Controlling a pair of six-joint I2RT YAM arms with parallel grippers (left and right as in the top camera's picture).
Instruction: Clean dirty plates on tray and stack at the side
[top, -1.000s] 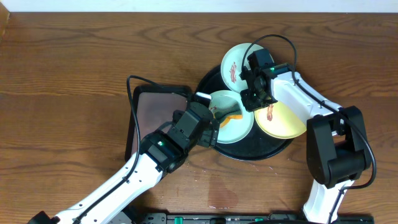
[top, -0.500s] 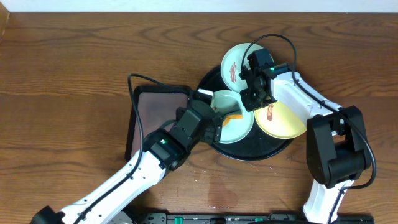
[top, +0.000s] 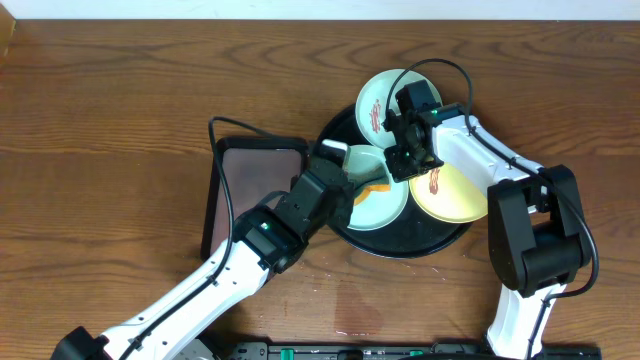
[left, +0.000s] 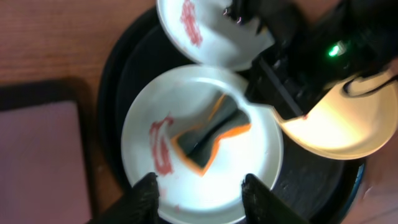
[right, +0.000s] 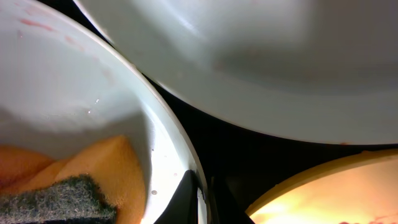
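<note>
Overhead view: the black tray (top: 342, 228) lies right of the tabletop's (top: 120, 90) centre, and a brown rectangular tray (top: 255, 185) sits just beside its left rim. Three plates are on the black tray: the upper light blue plate (top: 378, 92) overlaps the far rim, the middle light blue plate (top: 385, 210) is at the left side, and the pale yellow plate (top: 460, 200) is at the right side. The upper and yellow plates show reddish smears. An orange sponge (top: 376, 186) lies in the middle plate. The left gripper (top: 345, 190) reaches in over the tray's left rim. The right gripper (top: 402, 160) sits where the three plates meet. Left wrist view: the middle light blue plate (left: 186, 106) has a red smear (left: 160, 146) on its left half, and the sponge (left: 211, 134) is near its centre, dark side up with orange edges. The left gripper (left: 205, 193) has its fingers (left: 146, 196) apart over the plate's near rim, clamping nothing. The right gripper (left: 283, 74) meets the plate's far right rim. The upper light blue plate (left: 211, 37) and the pale yellow plate (left: 336, 118) border it, and the black tray (left: 112, 93) shows beneath. Right wrist view: the right gripper (right: 200, 196) is pinched together on the rim of the middle light blue plate (right: 74, 93). The sponge (right: 99, 162) lies inside that plate. The upper light blue plate (right: 280, 68) fills the top of the view, and the pale yellow plate (right: 323, 193) sits at the lower right.
</note>
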